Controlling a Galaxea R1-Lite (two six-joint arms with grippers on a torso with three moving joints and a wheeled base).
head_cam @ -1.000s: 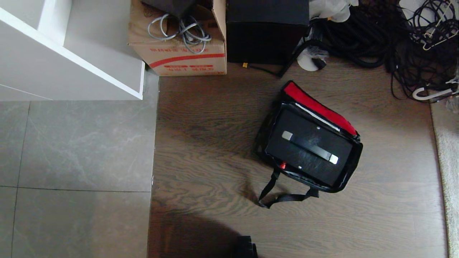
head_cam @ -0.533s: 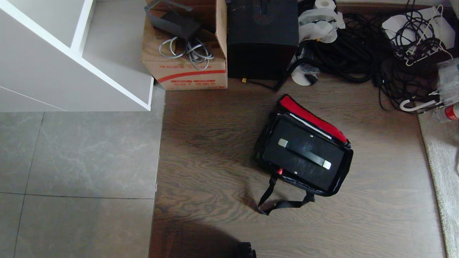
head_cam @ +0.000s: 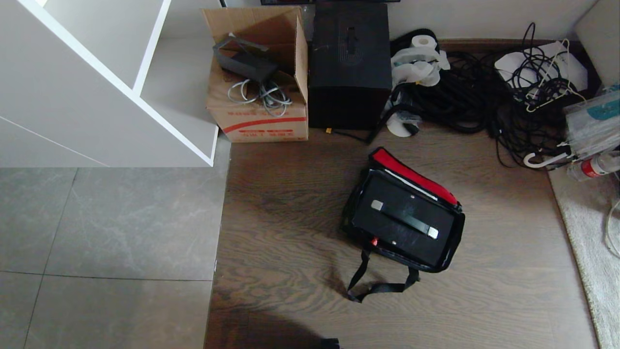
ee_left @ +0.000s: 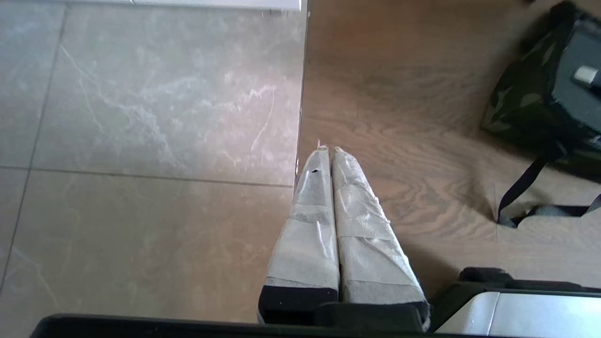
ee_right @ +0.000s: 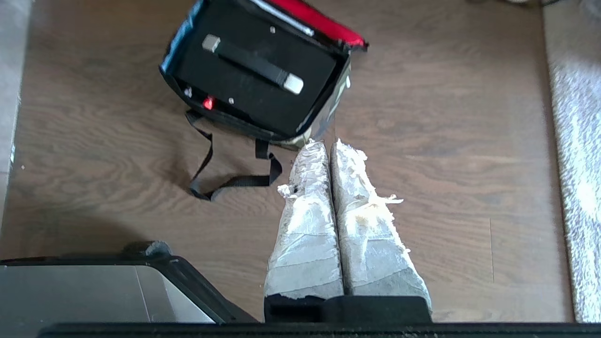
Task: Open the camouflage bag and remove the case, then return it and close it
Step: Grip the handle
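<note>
- the camouflage bag (head_cam: 359,203) sits on the wooden floor (head_cam: 290,232), right of the middle of the head view, turned at a slant, its top open.
- its red-lined lid (head_cam: 411,174) is folded back on the far side, toward the clutter along the wall.
- the case (head_cam: 402,225) lies flat inside the bag and fills the opening; its black bar handle (head_cam: 404,219) with silver ends faces up, and a small red knob (head_cam: 374,240) shows at the near edge.
- a black strap (head_cam: 375,286) trails from the bag's near side onto the floor in a loose loop.
- the right tool (ee_right: 328,148) hangs above the floor just near of the bag, its two taped fingers (ee_right: 307,220) pressed together with nothing between them; the tape is frayed at the tips.
- the left tool (ee_left: 327,151) hangs over the seam where the grey tile floor (head_cam: 106,228) meets the wood, well apart from the bag, its taped fingers also pressed together and empty.
- beyond the bag, against the wall, stand a cardboard box (head_cam: 261,121) holding grey cables and a dark block, perhaps a power adapter, and beside it a big black box (head_cam: 349,68).
- to the right of those lies a heap of black cables (head_cam: 484,102) with a roll of paper (head_cam: 423,41) and white hangers.
- a white shelf unit (head_cam: 97,97) stands at the far left, and a pale rug (head_cam: 588,242) runs along the right edge.
</note>
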